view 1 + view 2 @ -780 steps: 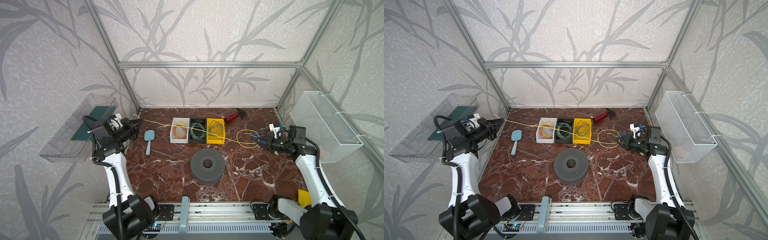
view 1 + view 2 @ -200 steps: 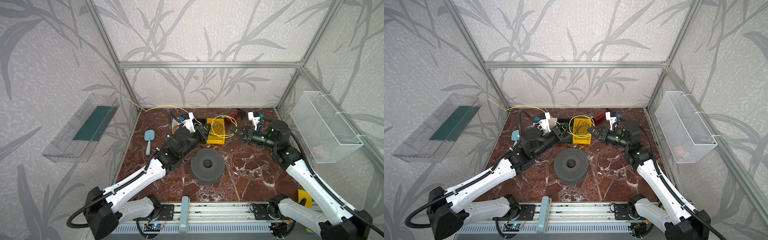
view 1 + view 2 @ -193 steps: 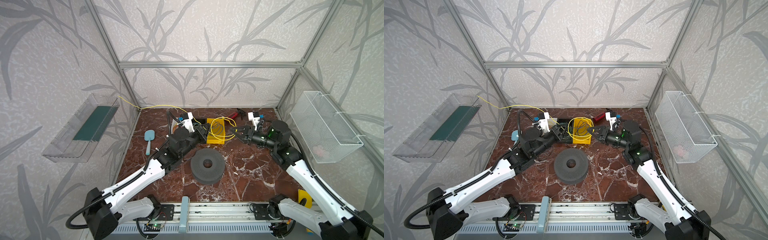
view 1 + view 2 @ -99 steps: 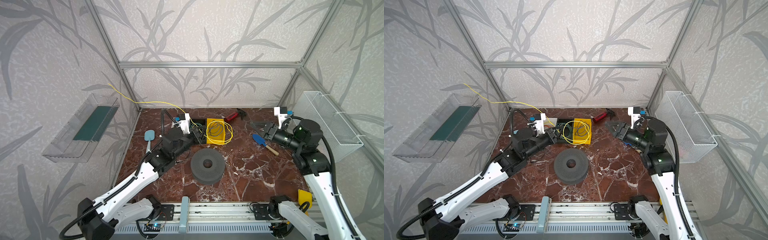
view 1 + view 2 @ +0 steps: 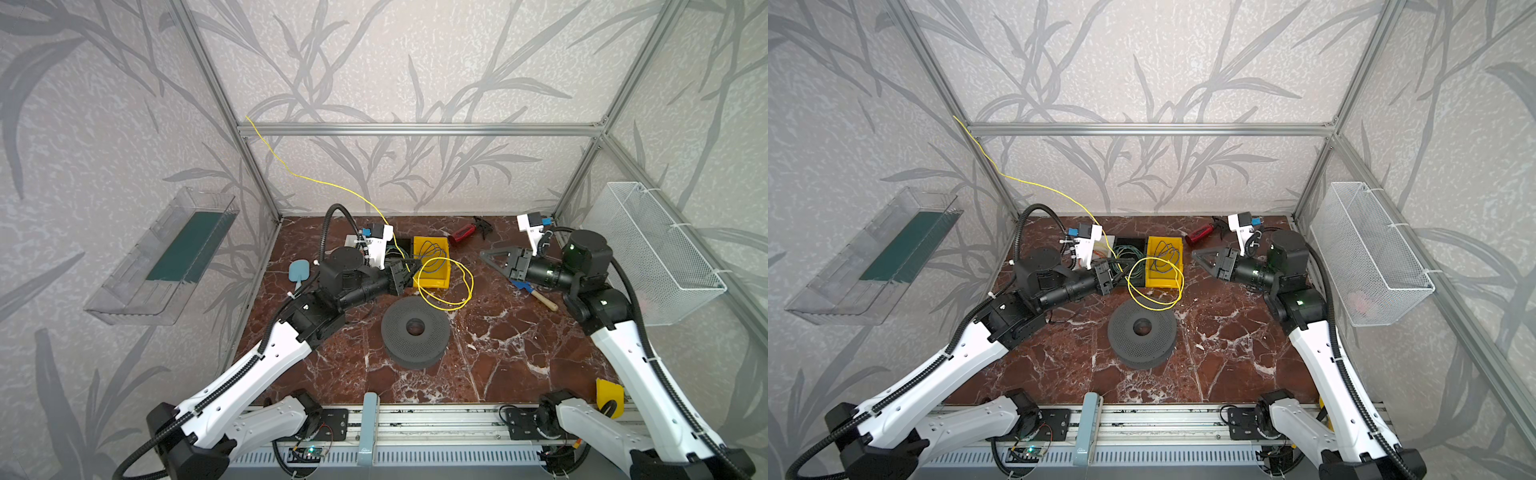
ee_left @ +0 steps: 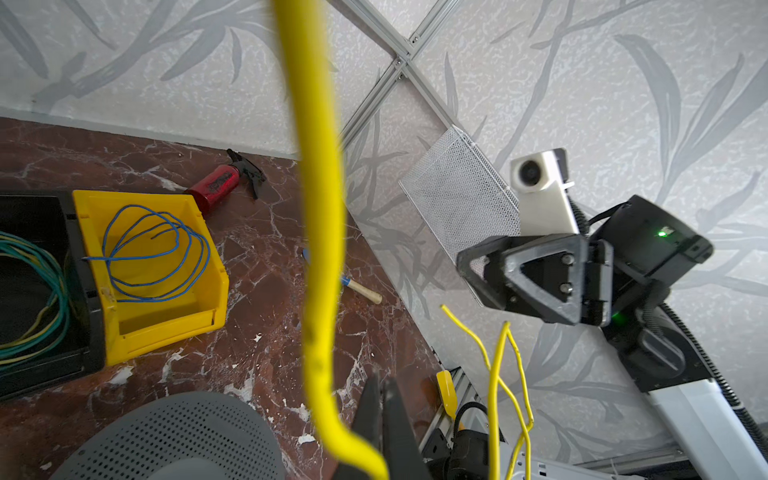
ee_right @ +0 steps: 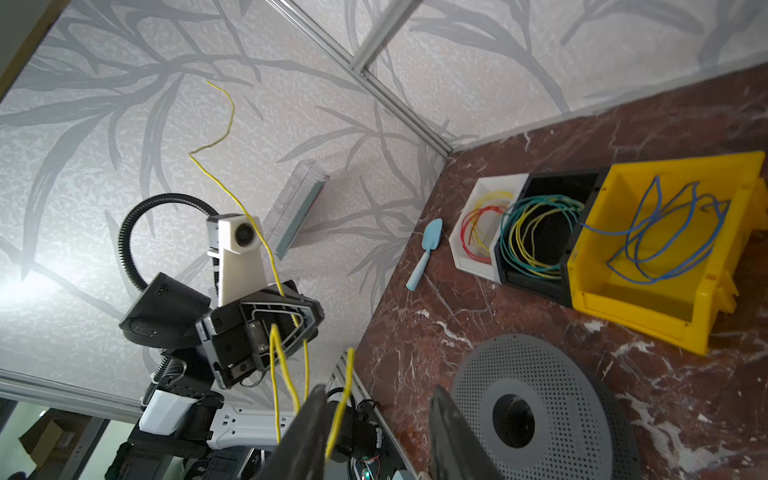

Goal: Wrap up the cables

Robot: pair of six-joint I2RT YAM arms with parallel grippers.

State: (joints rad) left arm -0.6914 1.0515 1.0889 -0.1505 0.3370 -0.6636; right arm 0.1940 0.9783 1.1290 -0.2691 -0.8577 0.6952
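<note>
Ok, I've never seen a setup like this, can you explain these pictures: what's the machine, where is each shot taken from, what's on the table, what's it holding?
It is a robot: a left arm and a right arm, each ending in a two-finger gripper, at a marble-look table. Two pictures look down on the whole scene; the other two come from cameras on the wrists. On the table: a grey perforated disc, a white bin, a black bin and a yellow bin holding coiled wires, a light blue trowel, a red-handled tool and a wooden-handled blue tool. The left gripper is shut on the yellow cable, which loops beside it. The right gripper is open and seems empty.
</note>
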